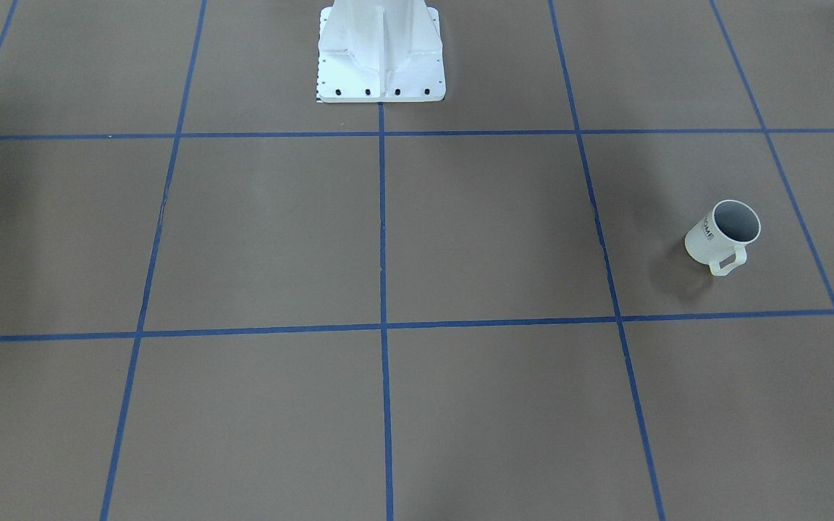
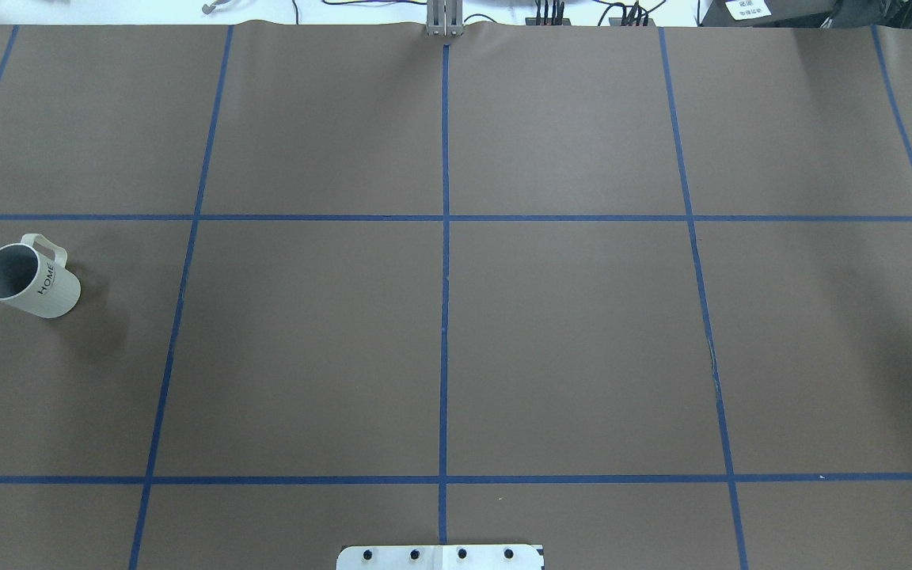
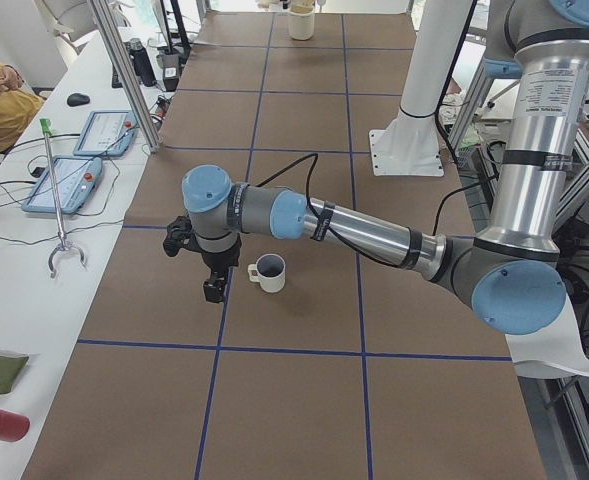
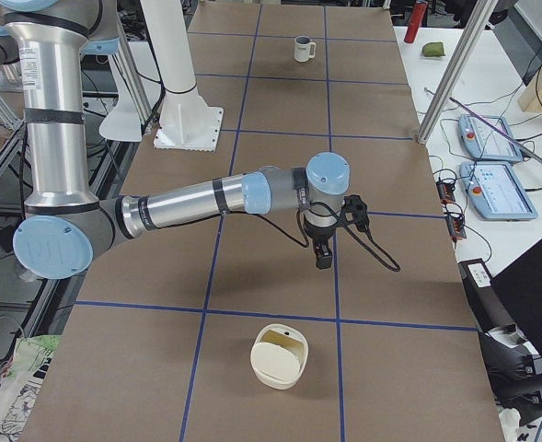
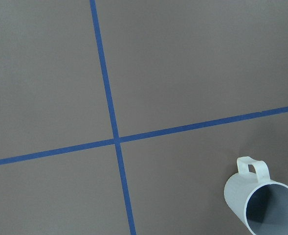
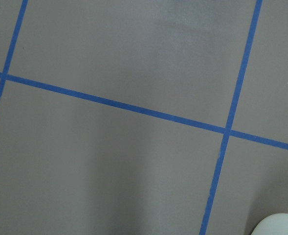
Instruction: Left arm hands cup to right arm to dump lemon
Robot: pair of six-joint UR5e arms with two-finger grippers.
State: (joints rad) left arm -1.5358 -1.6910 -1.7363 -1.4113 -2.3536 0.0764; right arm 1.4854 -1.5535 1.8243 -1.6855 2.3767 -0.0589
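Fingers of the left gripper [image 3: 213, 291] and right gripper [image 4: 322, 260]: I cannot tell their state. Cup [image 1: 722, 235] stands upright near the left gripper.

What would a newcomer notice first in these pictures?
A white HOME cup stands upright on the brown gridded table, at the robot's left end. The left end effector hangs close beside it, while the right end effector hovers over the table's other end, near a cream container.
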